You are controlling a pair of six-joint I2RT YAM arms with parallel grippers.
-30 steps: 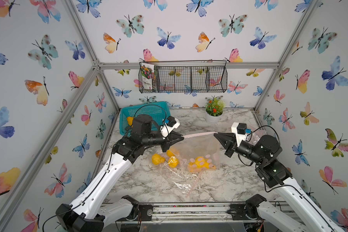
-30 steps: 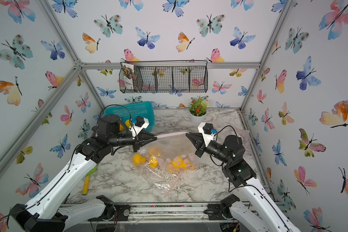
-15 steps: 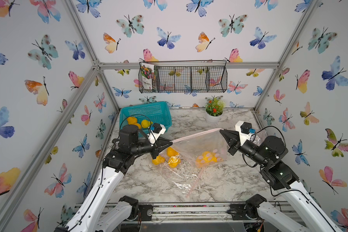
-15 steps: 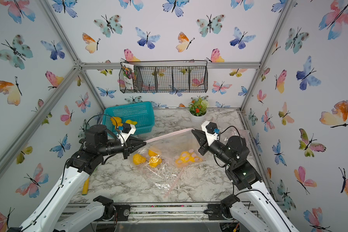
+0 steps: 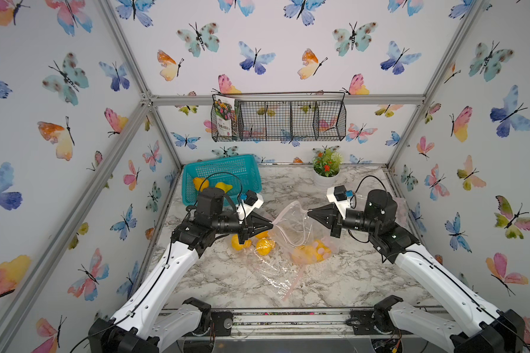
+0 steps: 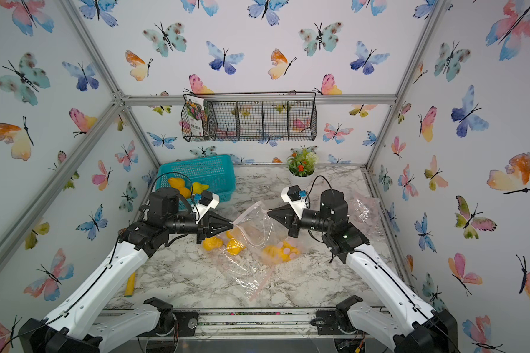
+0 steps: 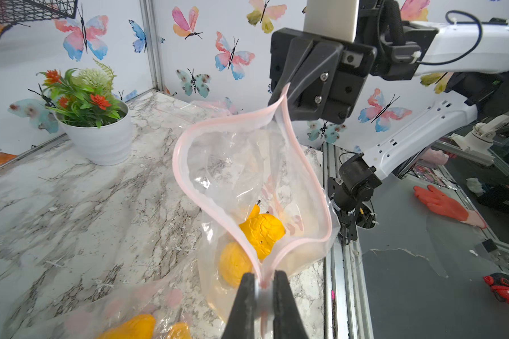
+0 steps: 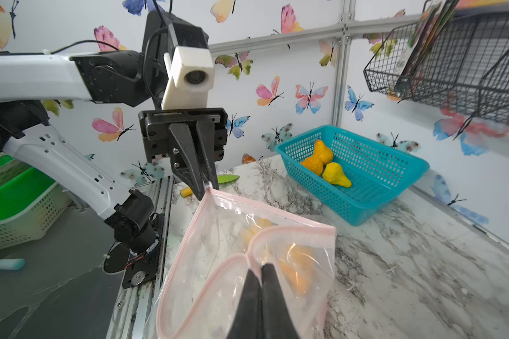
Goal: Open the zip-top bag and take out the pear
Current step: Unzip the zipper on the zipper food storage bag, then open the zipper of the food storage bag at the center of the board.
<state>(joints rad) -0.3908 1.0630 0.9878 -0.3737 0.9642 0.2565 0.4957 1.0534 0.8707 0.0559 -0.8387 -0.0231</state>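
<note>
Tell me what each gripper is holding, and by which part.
Both hold the zip-top bag by its pink zip rim: left gripper and right gripper pinch opposite points of the open mouth.

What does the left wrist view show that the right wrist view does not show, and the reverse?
Only the left wrist view: the potted plant, an orange glove beyond the table edge, and the right gripper pinching the zip-top bag. Only the right wrist view: the teal basket with pears, and the left gripper pinching the bag. Both: the zip-top bag, mouth open, with a yellow pear inside.
</note>
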